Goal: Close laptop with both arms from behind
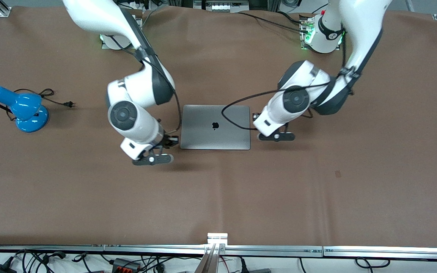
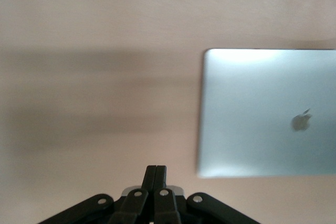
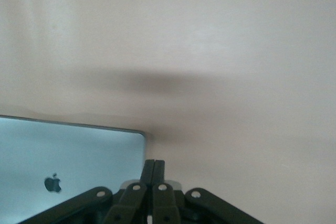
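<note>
A brown mat (image 1: 218, 197) covers the table, bare across the stretch nearest the front camera. Going inward, the right gripper (image 1: 170, 141) is raised well above the mat, off the laptop's side toward the right arm's end; its wrist view shows the two fingers (image 3: 154, 174) pressed together, holding nothing. The laptop (image 1: 215, 127) lies flat and closed at mid-table, lid down with the logo upward, so the task appears finished. The left gripper (image 1: 255, 116) is raised well above the mat, off the laptop's side toward the left arm's end, its fingers (image 2: 156, 177) likewise clenched on nothing. A blue desk lamp (image 1: 25, 110) stands well apart, toward the right arm's end, its cord loose on the mat. Farthest off are the two arm bases. Risks, in my judgement: either gripper could clip the laptop's edge if lowered and slide it, because both hang just off its sides; the left arm's black cable (image 1: 237, 110) droops over the lid and could drag across it. Count: one laptop, two arms, two grippers, one lamp.
</note>
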